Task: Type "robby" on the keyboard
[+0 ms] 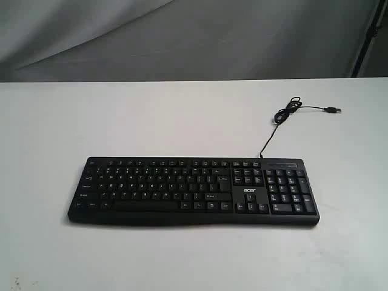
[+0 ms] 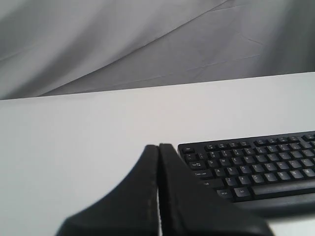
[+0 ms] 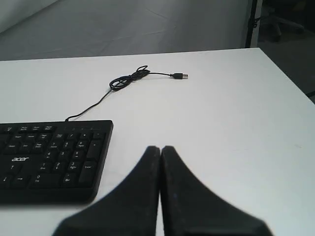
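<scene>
worktop (image 1: pixel 151 115): white, level, no fault noted. keyboard (image 1: pixel 182 206): lies square on it toward the near edge, number pad to the right. left jaws and right jaws: each pair pressed together, empty, held off the keyboard's left and right ends, not touching it. risk: the closed tips look broad against the small, close-set keys, so an off-centre descent could catch a neighbour of r, o, b or y. cable (image 1: pixel 270 136): trails far right, unplugged, clear of likely travel.
</scene>
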Robot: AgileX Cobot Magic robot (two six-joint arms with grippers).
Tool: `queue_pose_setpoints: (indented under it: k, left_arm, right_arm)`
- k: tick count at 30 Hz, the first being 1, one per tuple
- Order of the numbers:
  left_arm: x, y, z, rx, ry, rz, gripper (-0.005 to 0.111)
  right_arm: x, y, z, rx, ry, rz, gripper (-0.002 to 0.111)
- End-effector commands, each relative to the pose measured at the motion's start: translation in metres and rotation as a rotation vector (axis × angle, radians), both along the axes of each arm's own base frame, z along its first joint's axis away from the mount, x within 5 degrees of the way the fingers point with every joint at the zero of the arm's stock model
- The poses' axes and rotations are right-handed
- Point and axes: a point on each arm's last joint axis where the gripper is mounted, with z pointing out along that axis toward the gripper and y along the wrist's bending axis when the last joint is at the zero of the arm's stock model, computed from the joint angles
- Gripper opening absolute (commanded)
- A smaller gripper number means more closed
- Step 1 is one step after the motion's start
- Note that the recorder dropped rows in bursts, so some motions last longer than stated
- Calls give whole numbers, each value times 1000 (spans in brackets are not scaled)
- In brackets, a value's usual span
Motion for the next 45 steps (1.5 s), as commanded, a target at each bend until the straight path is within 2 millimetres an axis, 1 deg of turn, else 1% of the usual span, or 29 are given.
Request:
queue_pose_setpoints:
  k: [1, 4, 6, 8, 10, 12, 15, 17, 18, 19, 20, 21, 23, 24, 26, 27, 28, 31, 32, 34, 36, 39, 41, 43, 45]
  left_arm:
    - [0, 0, -1, 1, -5, -6, 0]
    - [0, 0, -1, 1, -5, -6, 0]
    - [0, 0, -1, 1, -5, -6, 0]
    - [0, 0, -1, 1, -5, -6, 0]
    - [0, 0, -1, 1, -5, -6, 0]
    - [0, 0, -1, 1, -5, -6, 0]
    - [0, 0, -1, 1, -5, -6, 0]
    - [0, 0, -1, 1, -5, -6, 0]
    - [0, 0, -1, 1, -5, -6, 0]
    - [0, 0, -1, 1, -5, -6, 0]
    - [0, 0, -1, 1, -5, -6, 0]
    - [0, 0, -1, 1, -5, -6, 0]
    - [0, 0, -1, 1, -5, -6, 0]
    - [0, 0, -1, 1, -5, -6, 0]
    - [0, 0, -1, 1, -5, -6, 0]
    - [0, 0, -1, 1, -5, -6, 0]
    - [0, 0, -1, 1, -5, -6, 0]
    - [0, 0, -1, 1, -5, -6, 0]
    - [0, 0, -1, 1, -5, -6, 0]
    - [0, 0, -1, 1, -5, -6, 0]
    - [0, 0, -1, 1, -5, -6, 0]
    - [0, 0, -1, 1, -5, -6, 0]
    - [0, 0, -1, 1, -5, -6, 0]
    - [0, 0, -1, 1, -5, -6, 0]
    - [0, 0, -1, 1, -5, -6, 0]
  right_arm:
    - [0, -1, 0, -9, -16, -5, 0]
    - [0, -1, 0, -9, -16, -5, 0]
    - [1, -1, 3, -32, -50, -6, 0]
    - [3, -1, 17, -22, -205, -5, 0]
    - [3, -1, 35, -7, -406, -8, 0]
    - [1, -1, 43, -9, -494, -9, 0]
    - [1, -1, 45, -8, -517, -9, 0]
    - [-2, -3, 54, 206, -621, -29, 0]
    - [-5, -6, 61, 387, -713, -47, 0]
    - [-8, -9, 67, 485, -790, -52, 0]
    - [-12, -12, 73, 552, -879, -56, 0]
    - [-16, -13, 78, 580, -957, -45, 0]
    - [-21, -10, 85, 588, -1042, 28, 0]
    - [-21, -4, 86, 563, -1029, 83, 0]
    - [-23, 8, 98, 438, -985, 189, 0]
    - [-25, 14, 108, 361, -958, 241, 0]
    - [-28, 18, 119, 333, -940, 275, 0]
    - [-25, 25, 151, 299, -845, 333, 0]
    - [-20, 27, 158, 272, -809, 348, 0]
    - [-9, 32, 177, 273, -733, 394, 0]
    - [3, 39, 194, 275, -665, 477, 0]
    - [25, 55, 220, 253, -577, 683, 0]
    - [41, 64, 235, 264, -550, 823, 0]
    - [54, 72, 249, 307, -536, 991, 0]
    - [66, 75, 260, 298, -558, 1080, 0]
